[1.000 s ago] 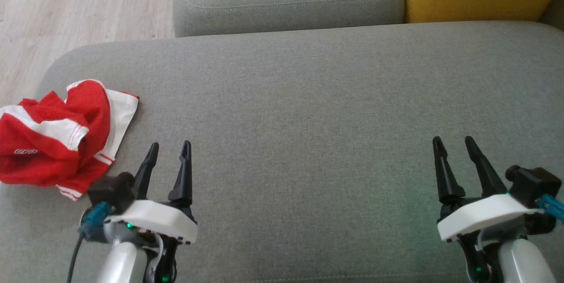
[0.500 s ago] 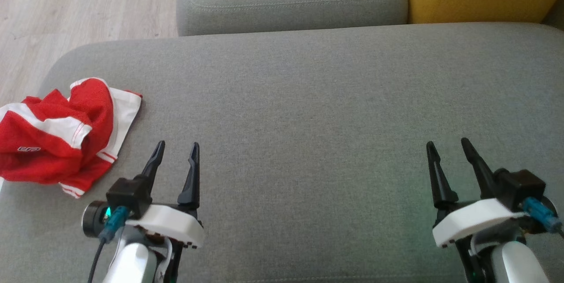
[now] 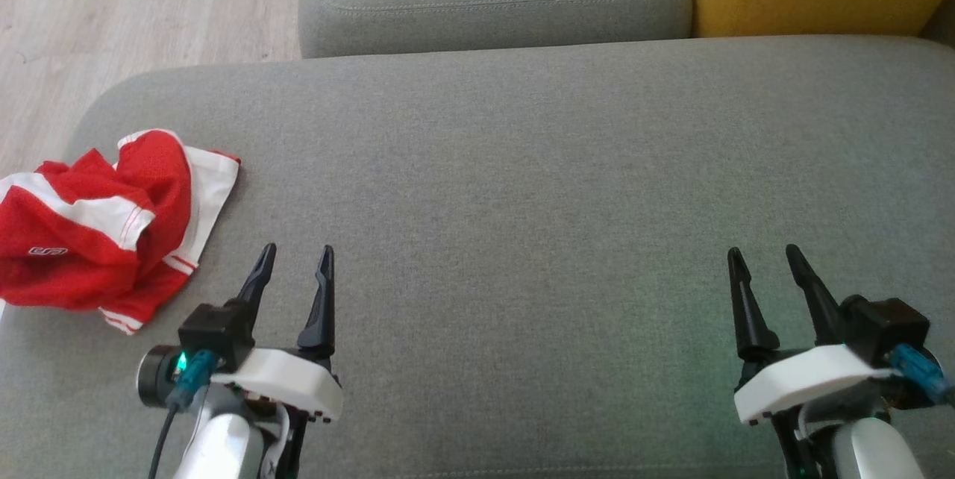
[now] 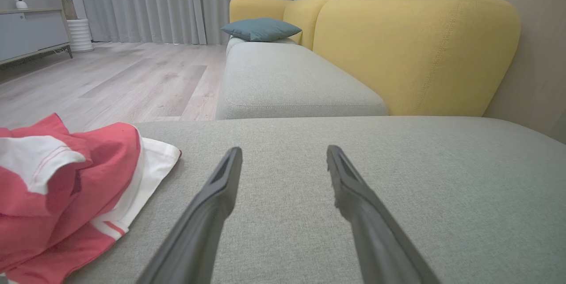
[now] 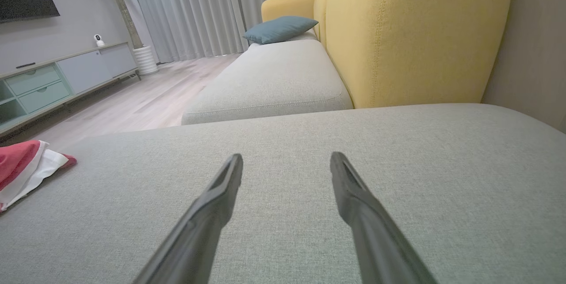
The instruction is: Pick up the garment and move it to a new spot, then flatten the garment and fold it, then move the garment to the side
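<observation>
A crumpled red-and-white garment [image 3: 104,229] lies bunched at the left end of a wide grey seat cushion [image 3: 522,188], its outer side cut off by the edge of the head view. It has not yet been picked up. The heap spreads wider across the cushion than it runs deep. A white-trimmed hem lies along its inner side, the side facing the cushion's middle.

The robot's left gripper [image 3: 295,249] hangs over the cushion's near-left part, fingers parted and holding nothing. It is near that hem but clear of it, and the garment lies to its left and slightly ahead. The right gripper [image 3: 762,249], likewise spread and empty, sits well apart over the cushion's near-right part.

The left arm is plainly the nearer. The first reach looks to be a short swing leftward onto the cloth, with the cushion's broad middle a likely new spot.
</observation>
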You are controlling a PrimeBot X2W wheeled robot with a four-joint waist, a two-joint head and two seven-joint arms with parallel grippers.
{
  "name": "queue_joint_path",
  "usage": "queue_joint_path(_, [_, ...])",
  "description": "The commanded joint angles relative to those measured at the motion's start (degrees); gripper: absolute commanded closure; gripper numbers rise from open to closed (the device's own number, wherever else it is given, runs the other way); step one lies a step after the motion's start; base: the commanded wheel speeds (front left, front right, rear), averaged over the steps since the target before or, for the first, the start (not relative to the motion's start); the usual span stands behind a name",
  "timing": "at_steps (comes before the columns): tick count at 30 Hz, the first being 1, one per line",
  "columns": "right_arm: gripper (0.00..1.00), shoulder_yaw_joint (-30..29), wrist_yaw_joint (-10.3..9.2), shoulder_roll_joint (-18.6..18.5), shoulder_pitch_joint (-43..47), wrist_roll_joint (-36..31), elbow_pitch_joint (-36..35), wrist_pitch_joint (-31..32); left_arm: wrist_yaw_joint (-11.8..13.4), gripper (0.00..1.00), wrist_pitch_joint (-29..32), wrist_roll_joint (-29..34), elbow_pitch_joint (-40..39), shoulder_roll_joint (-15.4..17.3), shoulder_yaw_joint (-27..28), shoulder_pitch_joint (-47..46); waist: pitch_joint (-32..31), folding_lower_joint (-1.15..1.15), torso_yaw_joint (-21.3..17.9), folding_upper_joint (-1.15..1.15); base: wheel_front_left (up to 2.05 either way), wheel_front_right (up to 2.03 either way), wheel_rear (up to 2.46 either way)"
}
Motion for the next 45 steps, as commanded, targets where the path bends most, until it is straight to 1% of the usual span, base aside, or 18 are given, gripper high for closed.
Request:
queue_joint_path(1, [0.0,1.21,0.23,-0.33,-1.41,0.32,-1.67,-0.7,0.35,0.0,-0.7,-0.19,-1.44,0.66,2.02,-3.41,0.02,0.0,-0.02,0.0,0.0,0.0,0.0])
queue_joint_path(10, [0.0,1.18,0.23,-0.21,-1.53,0.03,-1.75,-0.74,0.53,0.0,-0.7,-0.04,-0.73,0.79,2.12,-3.76,0.1,0.0,0.24,0.0,0.0,0.0,0.0])
queue_joint_path(15, [0.0,1.45,0.23,-0.18,-1.7,-0.32,-2.2,-0.62,1.1,0.0,-0.7,0.03,-0.71,0.95,2.54,-4.0,0.24,0.0,1.16,0.0,0.0,0.0,0.0])
queue_joint_path(20, [0.0,2.13,0.23,-0.17,-1.82,-0.76,-3.52,-0.04,1.49,0.0,-0.7,-0.22,-0.97,1.08,3.28,-4.53,0.54,0.0,3.67,0.0,0.0,0.0,0.0])
queue_joint_path(33, [0.0,4.36,0.23,-0.21,-2.71,-0.5,-6.55,1.67,2.2,0.0,-0.7,-0.85,-2.18,1.58,5.14,-4.4,1.93,0.0,13.44,0.0,0.0,0.0,0.0])
queue_joint_path(39, [0.0,4.57,0.23,-0.2,-3.15,-0.51,-7.17,2.02,2.18,0.0,-0.7,-1.15,-2.7,1.56,5.97,-4.15,2.65,0.0,15.51,0.0,0.0,0.0,0.0])
queue_joint_path(45, [0.0,4.78,0.23,-0.38,-3.59,-0.56,-7.72,2.34,2.24,0.0,-0.7,-0.99,-3.25,1.34,6.46,-4.44,3.75,0.0,15.64,0.0,0.0,0.0,0.0])
